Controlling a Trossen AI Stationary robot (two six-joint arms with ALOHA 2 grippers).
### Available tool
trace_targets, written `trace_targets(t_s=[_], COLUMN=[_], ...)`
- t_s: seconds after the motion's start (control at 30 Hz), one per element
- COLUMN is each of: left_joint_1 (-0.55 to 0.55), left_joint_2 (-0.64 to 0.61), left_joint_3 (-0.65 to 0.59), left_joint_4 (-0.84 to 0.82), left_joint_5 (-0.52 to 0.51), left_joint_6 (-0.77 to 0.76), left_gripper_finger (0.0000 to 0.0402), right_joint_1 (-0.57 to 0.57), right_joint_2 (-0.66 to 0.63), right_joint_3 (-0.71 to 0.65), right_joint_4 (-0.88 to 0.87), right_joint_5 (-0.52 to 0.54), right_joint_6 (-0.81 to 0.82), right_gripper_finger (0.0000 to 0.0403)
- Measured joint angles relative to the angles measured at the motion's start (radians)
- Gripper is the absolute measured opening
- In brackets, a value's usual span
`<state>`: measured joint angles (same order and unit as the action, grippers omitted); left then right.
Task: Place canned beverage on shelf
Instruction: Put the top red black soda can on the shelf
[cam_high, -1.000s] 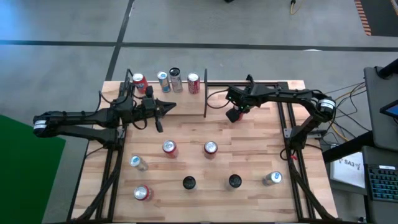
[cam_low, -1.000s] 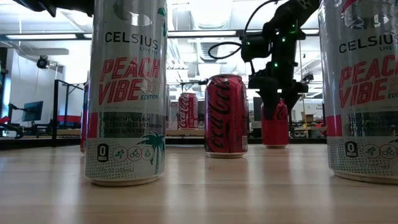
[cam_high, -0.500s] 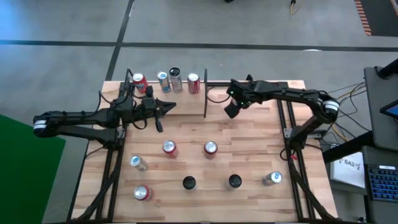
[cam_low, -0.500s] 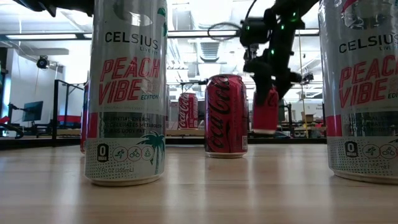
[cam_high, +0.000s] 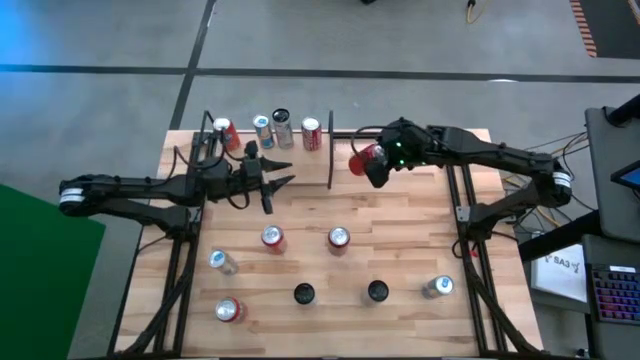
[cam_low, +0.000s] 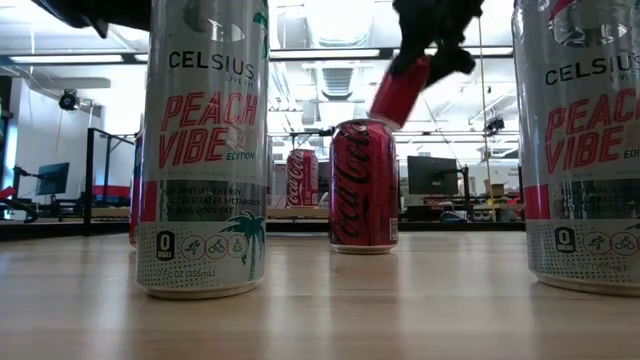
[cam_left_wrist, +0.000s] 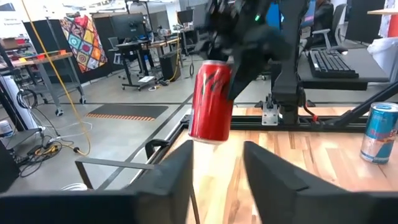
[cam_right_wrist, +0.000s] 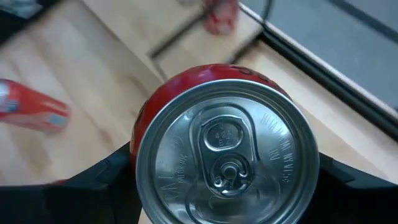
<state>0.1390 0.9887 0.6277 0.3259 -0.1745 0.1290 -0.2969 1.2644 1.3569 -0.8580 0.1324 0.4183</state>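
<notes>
**Above the shelf edge: a tilted can that may hit the rod**

On the left side of the table, the left gripper (cam_high: 278, 181) hovers high over the wood, near the four cans (cam_high: 267, 131) that stand in a row on the shelf (cam_high: 240, 160). Its jaws are a little apart and hold nothing; in the left wrist view the gap between its fingers (cam_left_wrist: 177, 177) is empty. If this arm moves toward the back, it could knock one of those cans, because they stand close to each other.

In the middle, the black divider rod (cam_high: 330, 150) stands upright on the shelf edge. The red can (cam_high: 365, 159) hangs in the air just beside it, on its right side, and is tilted, not upright.

On the right, the right gripper (cam_high: 385, 162) has its jaws closed around the body of this can, near the top; the right wrist view looks straight down on the lid (cam_right_wrist: 225, 151). I think the main danger is the rod: a sideways move while the can is still so close could strike it and twist the can in the jaws. A second danger is the tilt. If the can is released before it is upright, it may fall and roll into the other cans or off the edge.
</notes>
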Motion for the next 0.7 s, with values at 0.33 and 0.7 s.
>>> trace_targets(t_s=[0.33, 0.7], left_joint_1=[0.0, -0.001], left_joint_2=[0.138, 0.305], left_joint_3=[0.0, 0.095], left_joint_4=[0.149, 0.195], left_joint_5=[0.006, 0.023], left_joint_6=[0.012, 0.052], left_gripper_finger=[0.0286, 0.0298], right_joint_1=[0.117, 0.122], right_joint_2=[0.018, 0.14], right_joint_3=[0.032, 0.031], right_joint_4=[0.191, 0.322], right_joint_5=[-0.001, -0.003], right_joint_6=[-0.057, -0.104], right_gripper_finger=[0.0282, 0.0282])
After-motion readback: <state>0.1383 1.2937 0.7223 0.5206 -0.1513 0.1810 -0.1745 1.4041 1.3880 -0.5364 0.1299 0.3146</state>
